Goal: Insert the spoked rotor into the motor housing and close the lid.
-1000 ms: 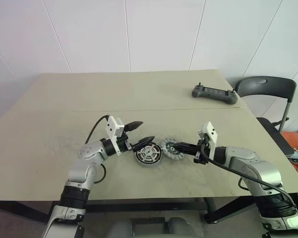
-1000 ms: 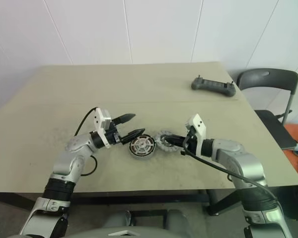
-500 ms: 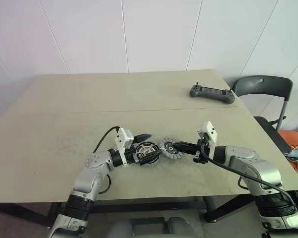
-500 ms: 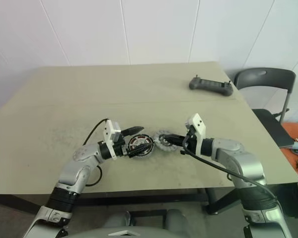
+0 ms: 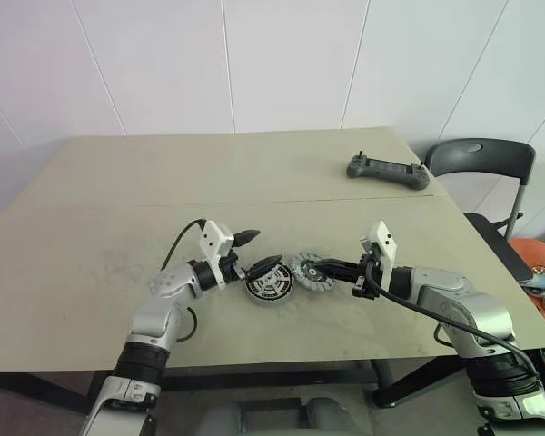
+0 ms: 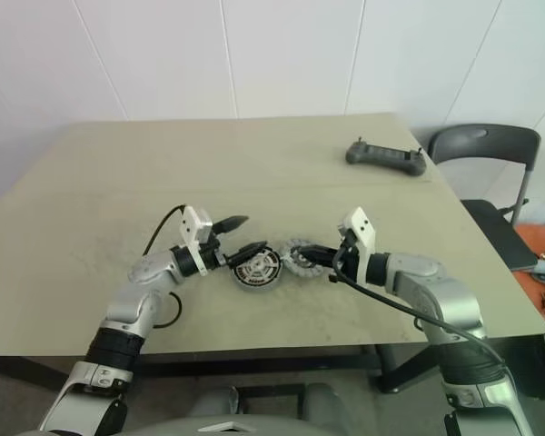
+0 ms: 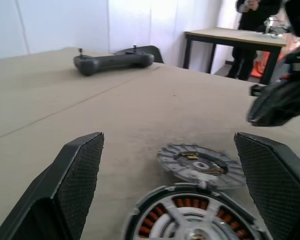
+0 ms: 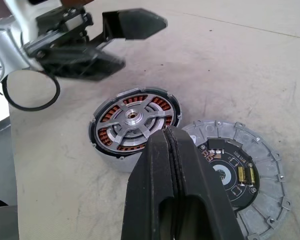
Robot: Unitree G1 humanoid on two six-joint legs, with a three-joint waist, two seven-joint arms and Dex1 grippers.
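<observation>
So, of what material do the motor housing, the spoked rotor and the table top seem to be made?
Motor housing: gray metal shell with a dull sheen, probably aluminium; the orange-brown blocks between its spokes look like copper windings.
Spoked rotor: matte silver-gray metal, apparently cast, judging by its ribbed rim; its dark centre looks like a small circuit board.
Table: smooth beige surface, perhaps laminate; scuffed and dusty near the parts.
</observation>
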